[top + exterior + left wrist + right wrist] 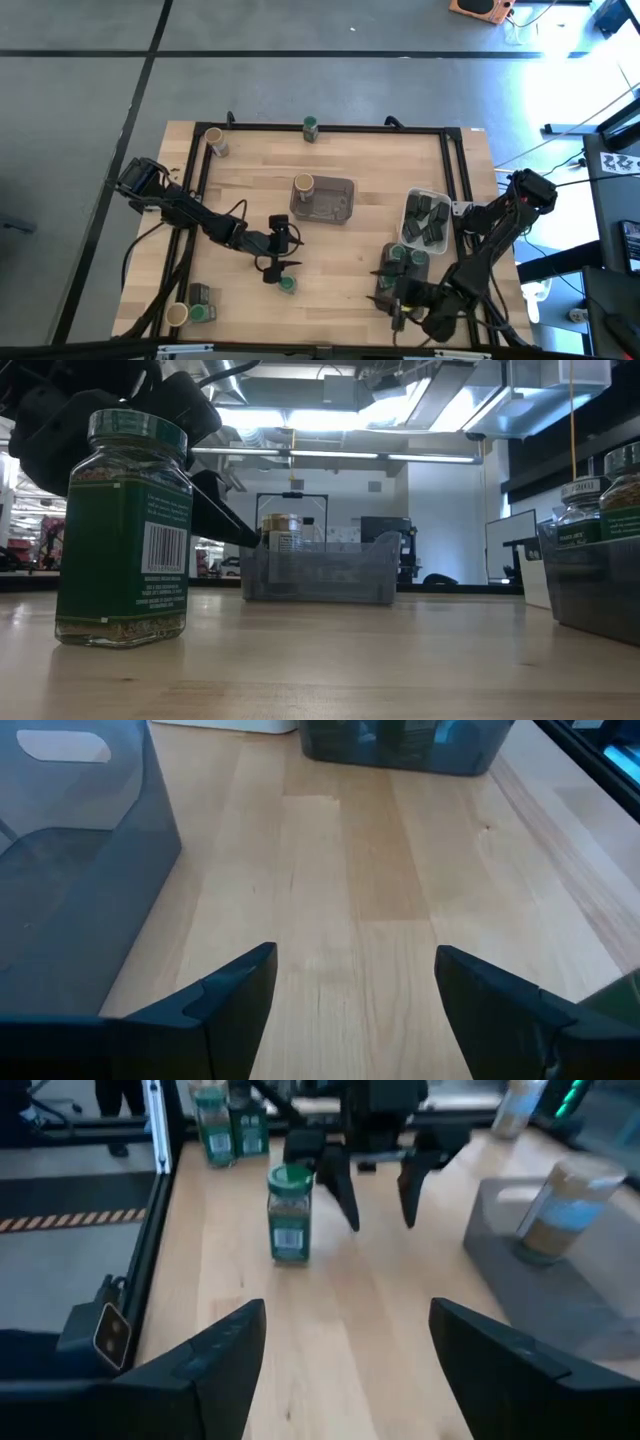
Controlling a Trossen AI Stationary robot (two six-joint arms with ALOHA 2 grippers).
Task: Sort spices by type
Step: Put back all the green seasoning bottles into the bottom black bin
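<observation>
Scanning the high view from the left: two green-lidded jars (201, 303) and a tan-lidded jar (177, 315) sit at lower left of the wooden table (250, 215), close together. Another tan-lidded jar (215, 141) stands at upper left, by the black frame corner. Left arm reaches from the left edge toward centre; left gripper (275, 268) sits just below centre, fingers apart, holding nothing. A single green-lidded jar (287, 285) stands upright just beside those fingers at lower centre, apart from them as far as the right wrist view shows (290, 1214). In the low view this jar (125, 530) fills the left side, with the dark gripper behind it. Upper centre: one green-lidded jar (310, 127) at the far table edge. Centre: grey tray (335, 201) with a tan-lidded jar (303, 186) in its left end. Right of centre: white tray (411, 214) holding dark rectangular tins (427, 220). Below it, a dark tray (386, 283) with green-lidded jars (408, 258) inside. Right arm comes in from the right edge; right gripper (398, 310) at lower right, just beside the dark tray, fingers spread, empty per its wrist view (345, 1370).
</observation>
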